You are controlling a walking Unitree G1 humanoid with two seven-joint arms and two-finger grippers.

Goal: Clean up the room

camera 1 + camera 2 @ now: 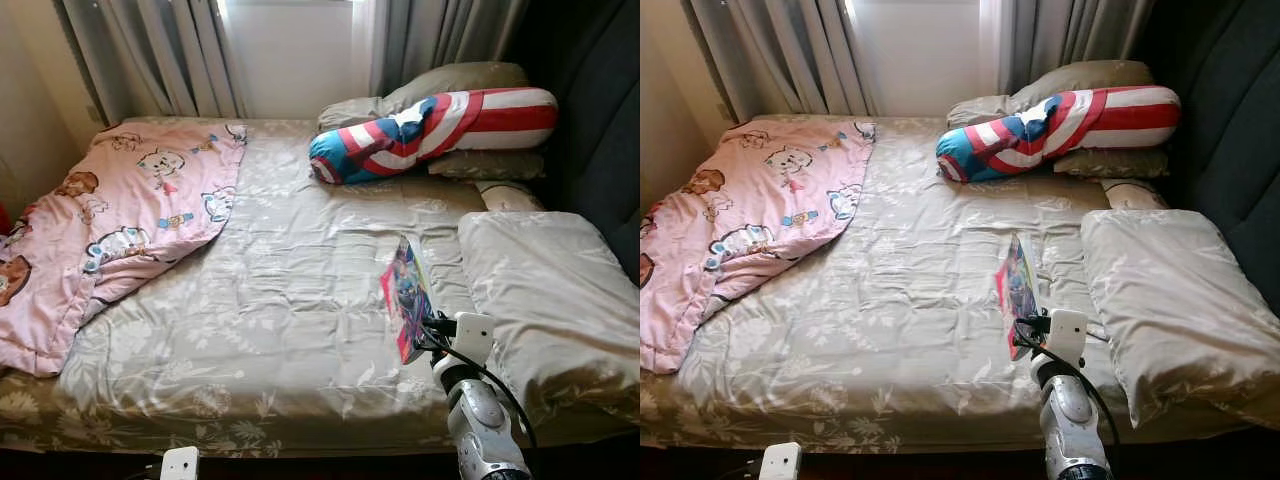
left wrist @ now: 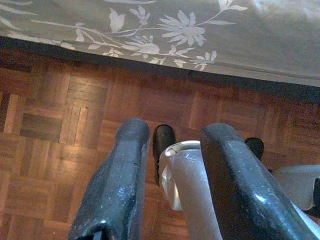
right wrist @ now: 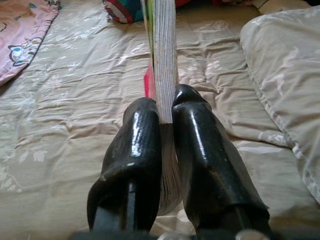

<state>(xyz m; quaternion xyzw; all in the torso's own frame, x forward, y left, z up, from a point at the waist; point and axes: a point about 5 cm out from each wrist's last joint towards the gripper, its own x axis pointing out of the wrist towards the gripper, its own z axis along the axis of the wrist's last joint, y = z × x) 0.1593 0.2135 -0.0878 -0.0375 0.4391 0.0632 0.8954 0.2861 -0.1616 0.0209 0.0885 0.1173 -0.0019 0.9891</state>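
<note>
The right gripper pinches a book by its edge, held upright over the bed beside the pillow. This looks like the pick-up step; next it needs carrying somewhere proper. The left gripper hangs spread above the floor.

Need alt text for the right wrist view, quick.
The right gripper is shut on a thin book, held edge-on above the floral bedspread. A pillow lies to one side, a pink blanket at the far corner.
</note>
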